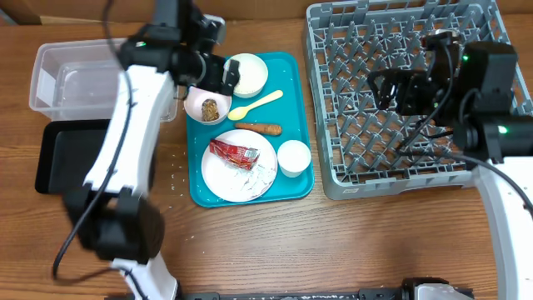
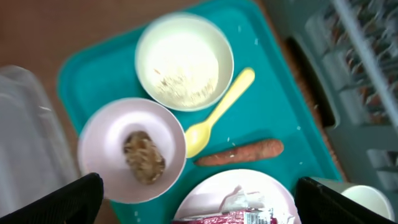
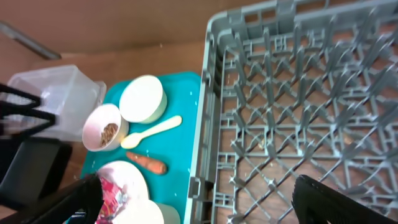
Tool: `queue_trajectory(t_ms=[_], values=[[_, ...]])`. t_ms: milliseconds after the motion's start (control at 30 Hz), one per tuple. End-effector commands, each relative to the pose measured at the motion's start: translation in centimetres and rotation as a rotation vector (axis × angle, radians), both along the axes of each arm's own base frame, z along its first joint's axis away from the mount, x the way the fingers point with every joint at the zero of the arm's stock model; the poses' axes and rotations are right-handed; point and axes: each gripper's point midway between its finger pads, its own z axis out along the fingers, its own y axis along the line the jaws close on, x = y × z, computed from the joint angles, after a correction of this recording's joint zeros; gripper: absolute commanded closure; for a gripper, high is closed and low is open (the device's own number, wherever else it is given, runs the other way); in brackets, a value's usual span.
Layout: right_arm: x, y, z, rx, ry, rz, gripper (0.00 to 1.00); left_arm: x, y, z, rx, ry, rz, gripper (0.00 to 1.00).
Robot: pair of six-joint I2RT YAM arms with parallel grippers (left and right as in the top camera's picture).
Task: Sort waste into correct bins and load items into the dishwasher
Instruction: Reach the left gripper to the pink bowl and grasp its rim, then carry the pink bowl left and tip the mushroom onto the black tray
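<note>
Hovering left gripper [image 2: 200, 198], jaws wide, above brown-lump bowl [image 2: 106, 134]; I'd pinch its rim, keep it level; right gripper [image 3: 199, 199] wide, over rack [image 3: 298, 112].

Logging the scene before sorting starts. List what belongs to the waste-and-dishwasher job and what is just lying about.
Job: rice bowl, loose rice, second bowl, brown lump, yellow spoon, plate, cup, red wrapper, napkin, carrot stick, clear tub, black tray, dish rack.
Lying about: teal tray, table.
</note>
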Motion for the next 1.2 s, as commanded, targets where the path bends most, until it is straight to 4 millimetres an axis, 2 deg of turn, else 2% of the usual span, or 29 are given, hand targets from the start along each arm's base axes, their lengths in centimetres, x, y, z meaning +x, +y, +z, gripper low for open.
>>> queue_trajectory(t_ms=[0,100,167,267,433,533,567,600,700,800,967,1067,1100,1133,1167], values=[[0.7,0.3,0.6,0.016,-0.009,0.014,0.0,0.5,-0.6,-6.1,0.075,0.133,0.02,0.3],[0.8,0.3,0.0,0.017,0.011,0.014,0.01,0.3,-0.5,-10.4,0.14,0.231,0.115,0.58],[0.9,0.3,-0.1,0.017,0.013,0.014,0.01,-0.1,-1.2,-12.7,0.159,0.279,0.104,0.61],[0.9,0.3,-0.1,0.017,0.013,0.014,0.01,-0.1,-1.8,-14.3,0.198,0.285,0.092,0.63],[0.9,0.3,-0.2,0.017,0.015,0.014,0.01,1.0,-0.3,-15.7,0.334,0.241,0.125,0.64],[0.9,0.3,-0.2,0.018,0.017,0.014,0.01,0.9,-0.2,-16.6,0.343,0.256,0.125,0.76],[0.9,0.3,-0.2,0.018,0.016,0.014,0.01,0.8,-0.1,-17.0,0.346,0.265,0.124,0.89],[0.9,0.3,-0.2,0.018,0.015,0.014,0.01,0.7,-0.1,-17.1,0.347,0.268,0.124,0.96],[0.9,0.3,-0.3,0.018,0.019,0.014,0.01,0.6,-0.2,-16.9,0.347,0.27,0.123,0.96],[0.9,0.3,-0.2,0.017,0.018,0.014,0.01,0.5,-0.2,-14.9,0.322,0.267,0.167,0.96],[0.9,0.3,-0.2,0.017,0.016,0.014,0.01,-0.6,-2.0,-7.7,0.196,0.283,0.18,0.96],[0.9,0.3,-0.2,0.017,0.015,0.014,0.01,-3.1,-2.7,-2.7,0.102,0.345,0.154,0.96],[0.9,0.3,-0.2,0.017,0.015,0.014,0.01,-4.2,-2.5,-1.3,0.082,0.368,0.153,0.96],[0.9,0.3,-0.2,0.017,0.015,0.014,0.01,-5.7,-1.6,0.9,0.074,0.388,0.165,0.96],[0.9,0.3,-0.2,0.017,0.014,0.014,0.01,-6.1,-1.1,1.5,0.073,0.39,0.173,0.96]])
